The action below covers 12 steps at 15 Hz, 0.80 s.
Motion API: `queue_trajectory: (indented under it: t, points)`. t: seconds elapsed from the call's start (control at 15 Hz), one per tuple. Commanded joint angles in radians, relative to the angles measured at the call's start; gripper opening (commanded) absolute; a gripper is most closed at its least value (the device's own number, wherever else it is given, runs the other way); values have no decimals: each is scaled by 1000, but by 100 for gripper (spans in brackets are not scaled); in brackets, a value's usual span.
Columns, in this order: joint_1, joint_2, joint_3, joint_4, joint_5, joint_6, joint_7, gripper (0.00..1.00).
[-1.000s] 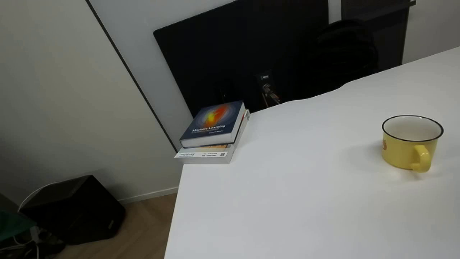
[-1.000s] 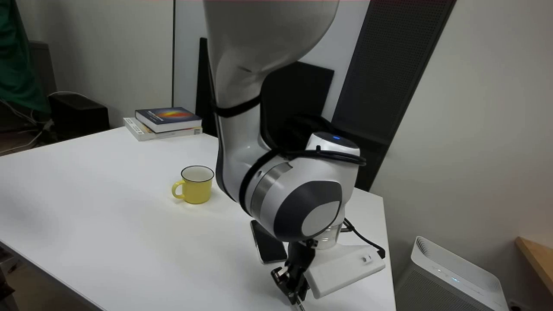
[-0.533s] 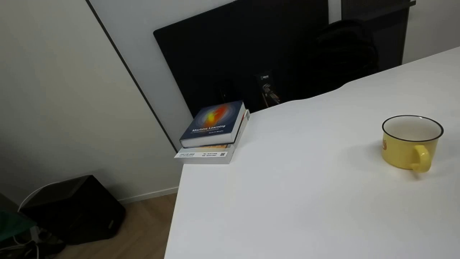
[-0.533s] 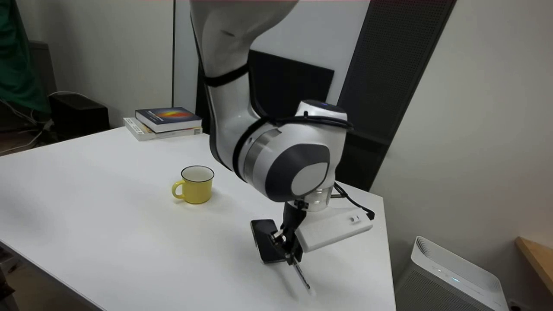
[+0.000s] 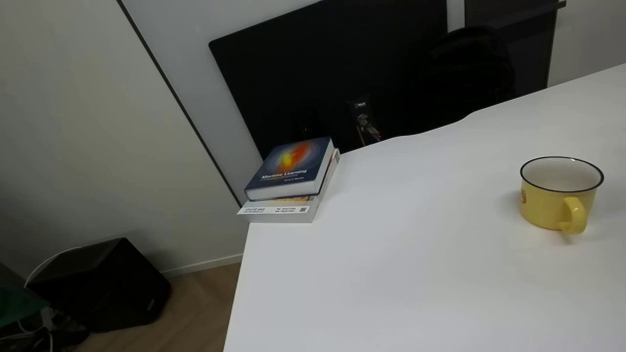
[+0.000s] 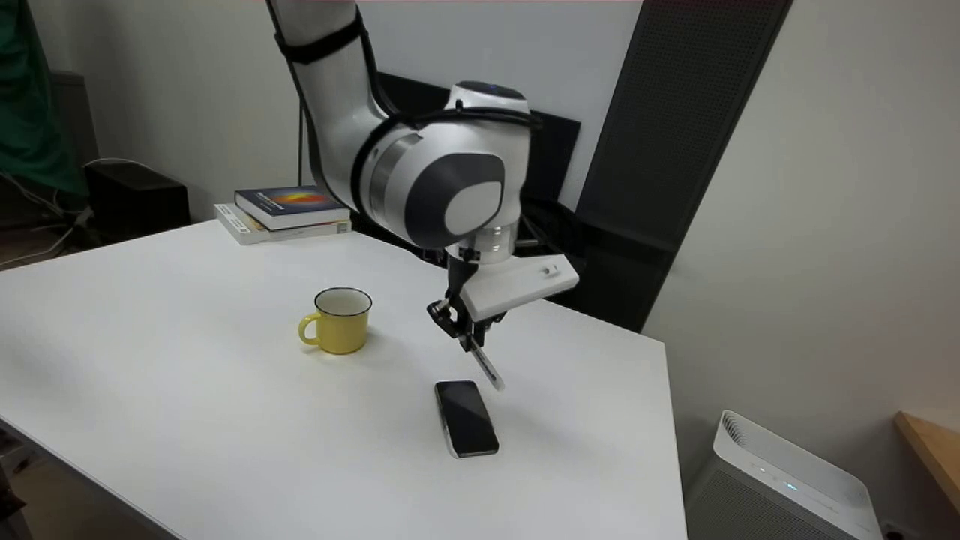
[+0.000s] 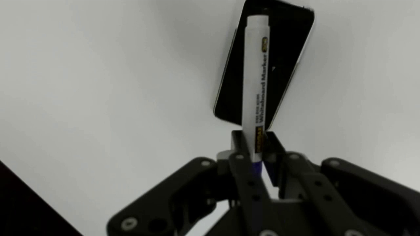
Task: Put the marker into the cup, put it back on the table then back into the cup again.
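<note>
black claw [image 7: 256, 142] clenches one white marker [image 7: 256, 82], tilted, above the white counter [image 6: 225, 420]; one dark phone [image 6: 469, 421] lies lower, near the claw. one yellow cup [image 6: 342, 334] stands apart from it. farther out: two stacked books [image 5: 292, 178], one black box [image 5: 105, 286] on brown floor [image 5: 203, 300], a pale wall [image 5: 83, 122].

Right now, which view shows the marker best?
The wrist view: the marker appears large, with "Whiteboard Marker" legible, though the gripper partly hides its blue end. In an exterior view the marker looks small and slanted; no further view shows it.
</note>
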Motion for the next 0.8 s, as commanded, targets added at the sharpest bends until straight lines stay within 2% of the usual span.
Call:
queue_trajectory:
  t: [0.0, 0.27, 0.73]
  points:
    - [45, -39, 32, 26, 43, 2, 35, 5]
    - [85, -43, 93, 44, 100, 15, 12, 5]
    - [68, -54, 313, 33, 238, 85, -58, 5]
